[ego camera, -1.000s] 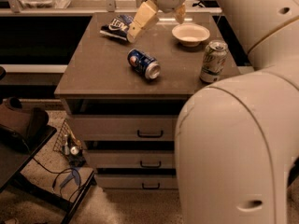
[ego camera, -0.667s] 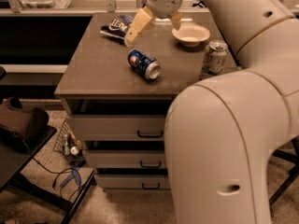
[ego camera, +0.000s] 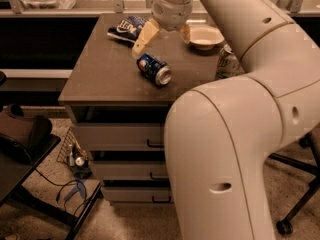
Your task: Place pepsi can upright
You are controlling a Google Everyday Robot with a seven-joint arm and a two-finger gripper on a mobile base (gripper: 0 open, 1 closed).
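Observation:
The pepsi can (ego camera: 154, 69), dark blue with a silver end, lies on its side near the middle of the brown cabinet top (ego camera: 105, 74). My gripper (ego camera: 163, 38) hangs just behind and above the can. It is open and empty, with one tan finger (ego camera: 144, 37) to the left and the other (ego camera: 185, 32) to the right. The gripper does not touch the can.
A blue chip bag (ego camera: 127, 28) lies at the back of the top, left of the gripper. A white bowl (ego camera: 206, 36) sits at the back right. A green-and-white can (ego camera: 227, 62) stands upright at the right edge, partly hidden by my arm. Drawers (ego camera: 120, 136) sit below.
My gripper has moved left and down, closer to the lying pepsi can, and my arm now fills less of the right side. The can has not moved.

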